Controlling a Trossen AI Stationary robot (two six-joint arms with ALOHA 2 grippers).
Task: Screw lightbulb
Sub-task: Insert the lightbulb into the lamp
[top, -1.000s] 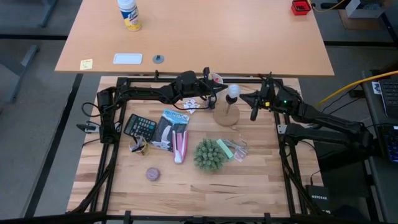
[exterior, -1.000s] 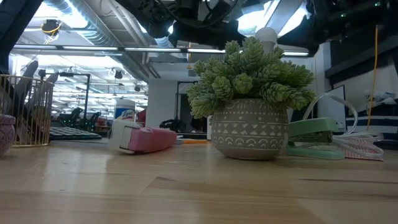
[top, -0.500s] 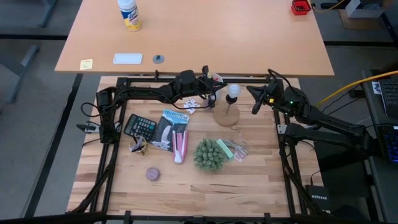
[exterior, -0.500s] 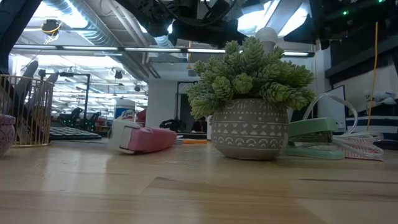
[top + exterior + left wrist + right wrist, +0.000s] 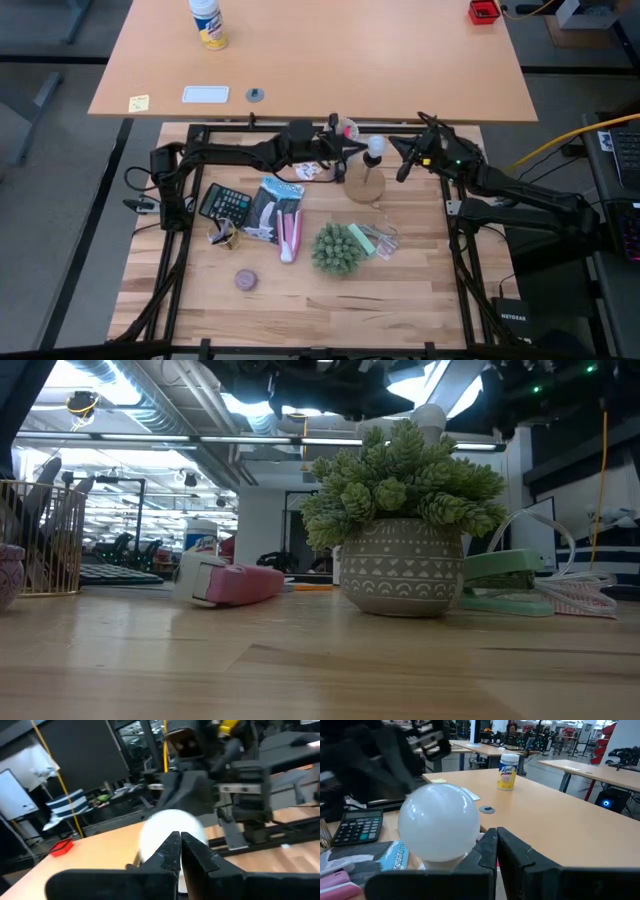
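Note:
The white lightbulb (image 5: 375, 147) stands upright in the black socket of a round wooden disc (image 5: 364, 188) at the table's far middle. Its globe also shows in the left wrist view (image 5: 167, 827) and the right wrist view (image 5: 439, 822), and its top peeks over the plant in the low view (image 5: 430, 418). My left gripper (image 5: 353, 150) (image 5: 179, 840) is shut and level, its tips just left of the globe. My right gripper (image 5: 401, 170) (image 5: 496, 837) is shut too, a short way right of the bulb and apart from it. My left gripper has its shut fingertips (image 5: 172, 845) level beside the bulb's globe, coming from the table's left. Whether they touch the globe, I cannot tell.
A potted green plant (image 5: 337, 250) stands in the table's middle, with a green stapler (image 5: 362, 238) beside it. A pink stapler (image 5: 290, 235), a booklet (image 5: 270, 205), a calculator (image 5: 227, 203), a wire basket (image 5: 40, 540) and a brownish puck (image 5: 246, 280) lie to the left.
My left gripper has risen a little beside the bulb and stays shut. My right gripper has turned at the wrist, its shut tips swinging a bit toward the table's far side. The bulb has kept upright in the socket.

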